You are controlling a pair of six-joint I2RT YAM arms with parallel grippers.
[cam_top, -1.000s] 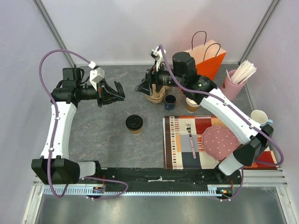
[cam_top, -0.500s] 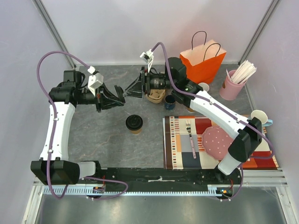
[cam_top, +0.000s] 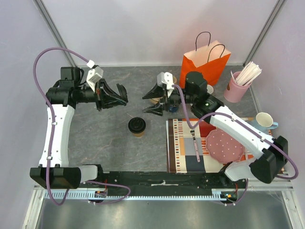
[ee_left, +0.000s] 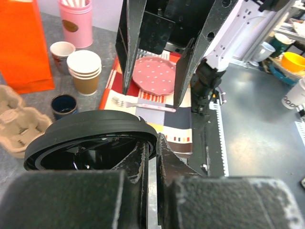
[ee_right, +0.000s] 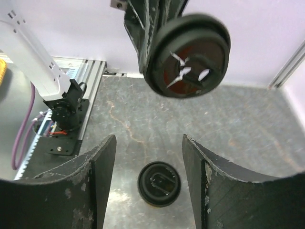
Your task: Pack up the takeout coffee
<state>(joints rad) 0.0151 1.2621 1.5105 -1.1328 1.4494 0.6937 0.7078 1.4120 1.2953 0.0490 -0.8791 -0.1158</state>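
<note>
Takeout coffee (cam_top: 137,126), a brown paper cup under a black lid, is seen standing upright on the grey table (cam_top: 95,143), just left of the far-left corner of the striped placemat (cam_top: 178,143) and apart from it. It is touched by neither gripper. The right gripper (cam_top: 151,101) is held above the table left of the placemat's far edge, with its jaws spread wide and nothing grasped. In the right wrist view the coffee is framed in the gap between the two fingers (ee_right: 97,191), lower down on the table. The left gripper (cam_top: 118,95) is held farther left of the placemat, facing the right gripper. It is clamped on the rim of a loose black lid (ee_right: 188,55), which is held on edge. On the placemat a pink dotted plate (cam_top: 224,145) and a fork (cam_top: 194,140) are laid side by side. Beyond the placemat's far edge an orange paper bag (cam_top: 205,64), a stack of paper cups (ee_left: 84,71), a dark blue cup (ee_left: 64,105) and a cardboard cup carrier (ee_left: 19,124) are set. A pink holder of sticks (cam_top: 238,83) is placed beyond its far-right part.
</note>
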